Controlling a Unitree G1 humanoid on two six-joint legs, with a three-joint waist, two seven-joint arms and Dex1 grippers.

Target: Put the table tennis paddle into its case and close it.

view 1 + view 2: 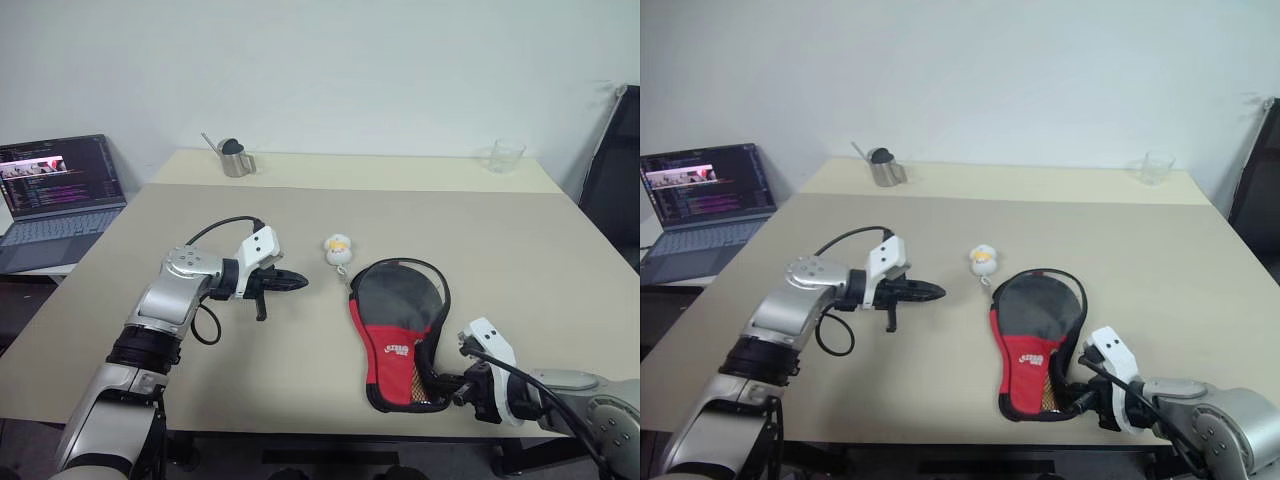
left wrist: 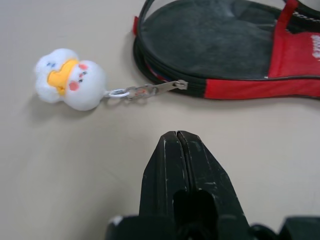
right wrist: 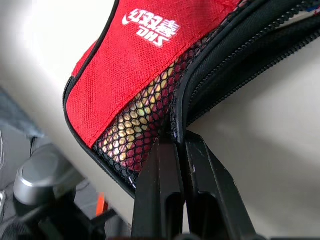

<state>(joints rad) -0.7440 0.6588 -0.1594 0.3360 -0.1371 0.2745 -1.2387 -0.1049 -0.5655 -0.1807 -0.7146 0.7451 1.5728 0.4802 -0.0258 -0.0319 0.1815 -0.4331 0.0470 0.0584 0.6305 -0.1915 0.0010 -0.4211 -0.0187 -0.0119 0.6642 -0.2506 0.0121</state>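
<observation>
The case, black and grey with a red panel and white logo, lies flat on the table toward the front right. Its zip is partly open around the rim. A white ball charm hangs from the zip pull and rests on the table just beyond the case's round end. My right gripper is shut on the case's black rim beside the mesh pocket, at the narrow end near the table's front edge. My left gripper hovers shut to the left of the case, pointing toward the charm. The table tennis paddle is in the case, its handle showing through the mesh.
An open laptop sits on a side surface at the far left. A metal cup stands at the back left of the table and a clear glass at the back right. A dark chair is at the right edge.
</observation>
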